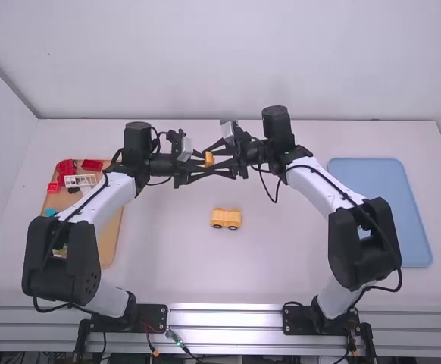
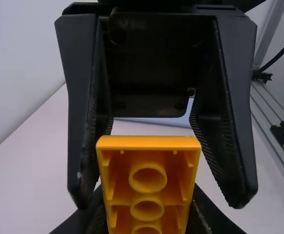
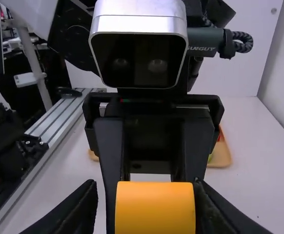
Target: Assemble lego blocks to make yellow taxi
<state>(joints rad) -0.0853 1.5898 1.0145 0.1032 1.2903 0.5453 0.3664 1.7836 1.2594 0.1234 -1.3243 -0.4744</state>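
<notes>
Your left jaws [image 1: 204,164] are clamped on an orange-yellow block [image 1: 209,158], held above the counter [image 1: 281,265] with its hollow underside toward your left wrist camera. Your right jaws [image 1: 217,159] stand apart around the same block, coming in from three o'clock. Below them, the yellow car body [image 1: 226,219] sits on its black wheels near the middle. At nine o'clock from it you have a brown tray [image 1: 112,236] with red blocks [image 1: 92,164] toward ten o'clock; at three o'clock, a blue tray [image 1: 380,186].
</notes>
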